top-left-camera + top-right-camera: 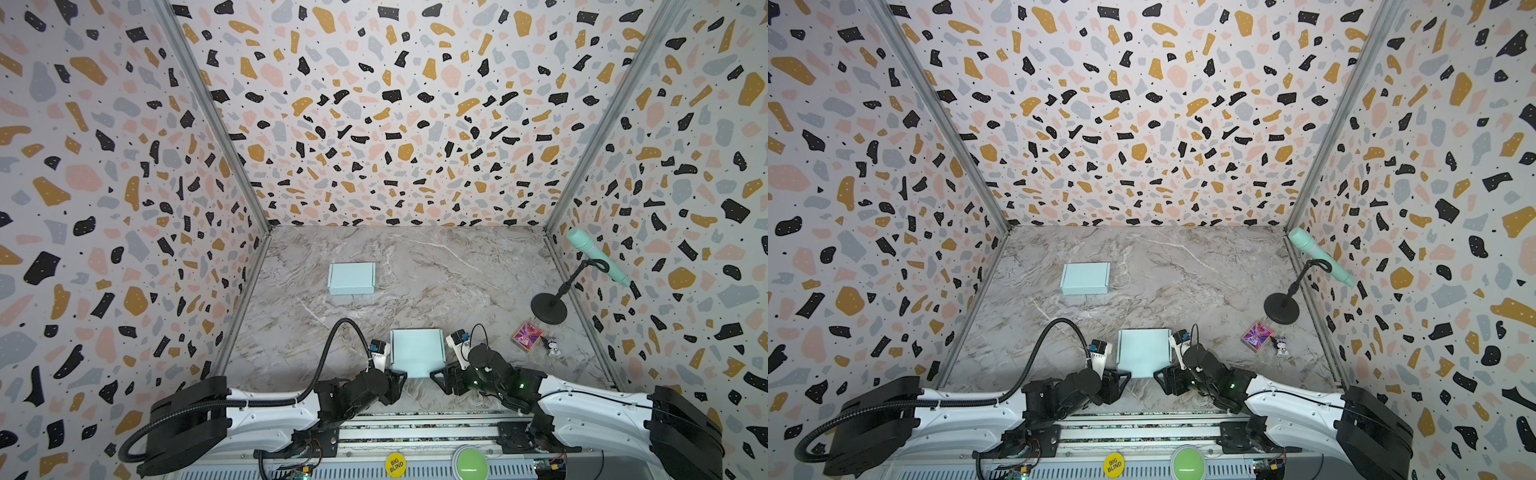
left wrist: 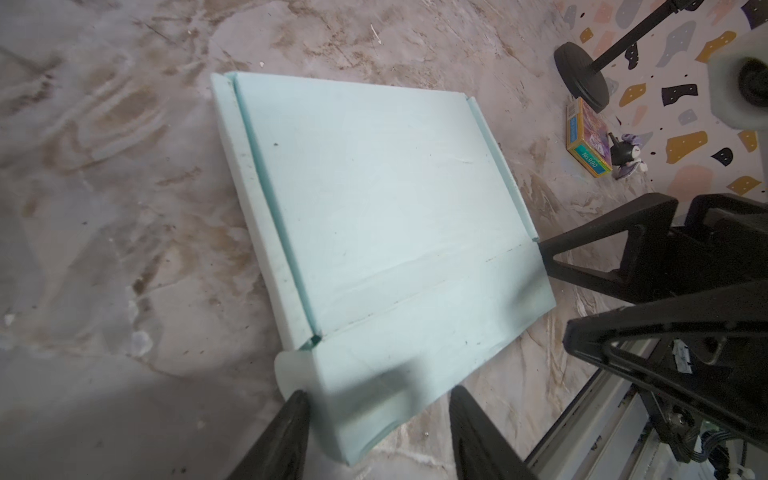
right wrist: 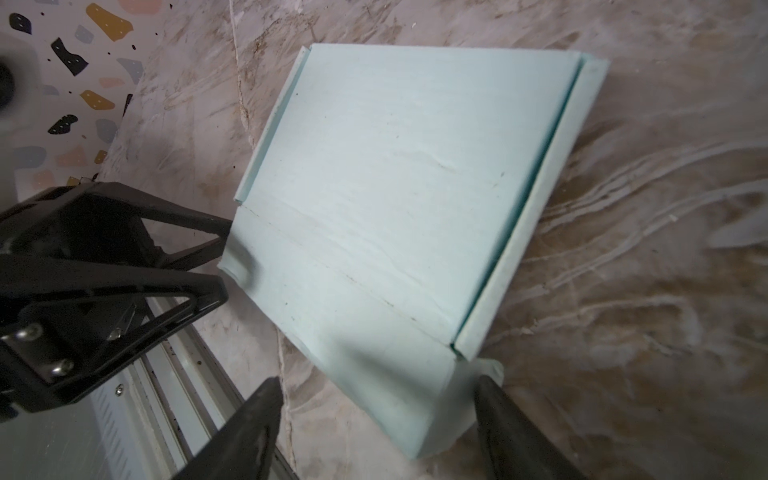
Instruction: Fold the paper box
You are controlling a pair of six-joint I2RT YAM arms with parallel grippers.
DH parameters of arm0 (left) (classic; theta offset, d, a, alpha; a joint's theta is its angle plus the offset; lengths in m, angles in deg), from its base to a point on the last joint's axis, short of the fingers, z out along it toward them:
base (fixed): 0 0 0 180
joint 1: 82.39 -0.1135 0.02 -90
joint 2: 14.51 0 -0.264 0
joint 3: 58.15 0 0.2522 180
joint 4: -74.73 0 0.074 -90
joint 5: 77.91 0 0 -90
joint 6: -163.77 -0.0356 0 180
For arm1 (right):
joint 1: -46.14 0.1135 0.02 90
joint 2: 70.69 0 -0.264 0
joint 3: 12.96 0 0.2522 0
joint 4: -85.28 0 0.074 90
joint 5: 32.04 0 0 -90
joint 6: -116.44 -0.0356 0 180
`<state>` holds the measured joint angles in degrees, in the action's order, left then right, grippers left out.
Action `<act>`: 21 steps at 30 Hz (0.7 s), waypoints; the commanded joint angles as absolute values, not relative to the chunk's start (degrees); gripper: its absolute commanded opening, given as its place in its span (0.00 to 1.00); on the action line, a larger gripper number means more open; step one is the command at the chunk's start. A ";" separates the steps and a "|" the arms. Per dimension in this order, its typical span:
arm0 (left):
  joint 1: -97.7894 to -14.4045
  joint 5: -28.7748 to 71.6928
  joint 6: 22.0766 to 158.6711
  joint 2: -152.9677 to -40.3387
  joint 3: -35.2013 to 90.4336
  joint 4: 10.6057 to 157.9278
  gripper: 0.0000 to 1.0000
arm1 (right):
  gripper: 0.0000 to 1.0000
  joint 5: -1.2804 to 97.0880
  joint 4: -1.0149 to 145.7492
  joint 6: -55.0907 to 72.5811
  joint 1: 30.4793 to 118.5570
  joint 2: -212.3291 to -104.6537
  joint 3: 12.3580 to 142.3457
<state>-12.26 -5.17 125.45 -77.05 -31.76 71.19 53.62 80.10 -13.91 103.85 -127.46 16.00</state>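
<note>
The light-blue paper box (image 1: 417, 352) (image 1: 1144, 351) lies flat near the table's front edge, its two side walls folded up and its near flap (image 2: 415, 332) (image 3: 353, 332) sloping toward the arms. My left gripper (image 1: 400, 380) (image 2: 380, 428) is open around the flap's left corner; one finger (image 2: 291, 432) touches the small tab there. At the flap's right corner my right gripper (image 1: 437, 377) (image 3: 378, 415) is also open, with one finger (image 3: 498, 415) against that tab. Each wrist view also shows the opposite gripper (image 2: 555, 291) (image 3: 226, 259) at the flap's side edge.
A second light-blue box (image 1: 351, 278) (image 1: 1085, 278), closed, sits at the back left. By the right wall stand a microphone stand (image 1: 548, 307), a colourful small carton (image 1: 527, 336) and a tiny figurine (image 1: 554, 349). A metal rail (image 1: 415, 432) runs along the front edge.
</note>
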 commanded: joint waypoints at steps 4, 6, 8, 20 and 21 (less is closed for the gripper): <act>-11.37 -5.53 126.06 -78.87 -31.38 67.05 0.54 | 0.73 53.00 82.63 -14.82 104.79 -128.20 16.41; -11.20 -5.51 126.11 -79.33 -31.26 66.65 0.54 | 0.73 52.70 83.37 -15.17 104.76 -128.18 16.19; -11.11 -5.71 126.14 -79.63 -31.11 66.60 0.54 | 0.73 52.85 83.61 -15.30 104.86 -128.17 15.96; -10.25 -6.25 126.53 -78.67 -30.61 67.52 0.53 | 0.72 51.95 84.10 -16.17 104.85 -126.89 15.57; -10.15 -6.29 126.42 -78.57 -30.42 67.80 0.53 | 0.72 51.62 84.26 -16.37 104.85 -126.69 15.56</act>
